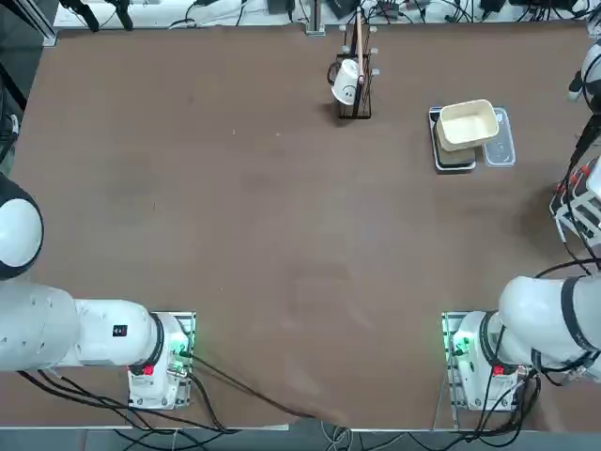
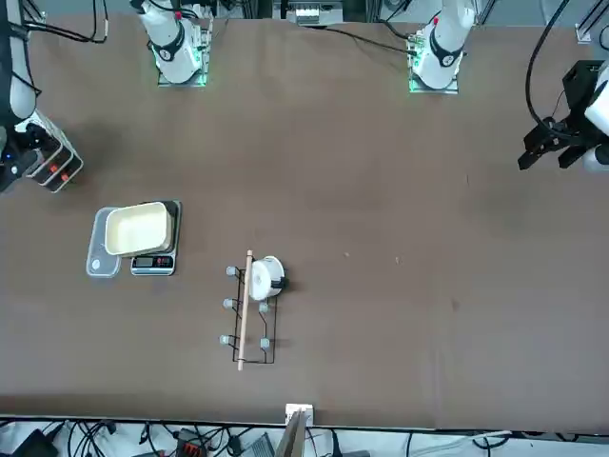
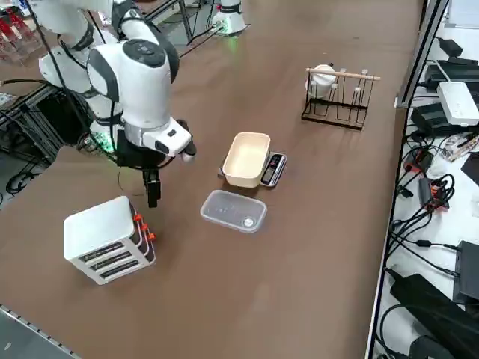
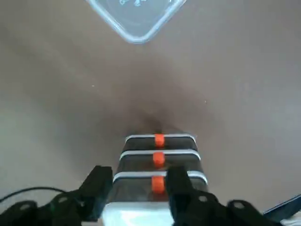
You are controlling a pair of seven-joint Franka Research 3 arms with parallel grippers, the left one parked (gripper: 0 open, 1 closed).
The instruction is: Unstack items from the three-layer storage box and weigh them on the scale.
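The three-layer storage box (image 3: 108, 239) is a small light-grey stack of drawers with orange-red tabs, near the table's right edge. It also shows as the box (image 2: 54, 164) at the left in the front view and as the box (image 4: 159, 160) in the wrist view. My right gripper (image 3: 153, 197) hangs just above the box's tabbed front side. Its fingers (image 4: 98, 187) stand apart and open, and the top drawer's tab lies between them without being gripped (image 4: 138, 186). The scale (image 3: 274, 169) lies further in, under a cream tray (image 3: 247, 157). The items are hidden.
A clear plastic container (image 3: 233, 211) lies between the box and the scale. A dark wire stand with a white cup (image 3: 337, 97) is at the table's far side. Cables and gear lie beyond the table edge.
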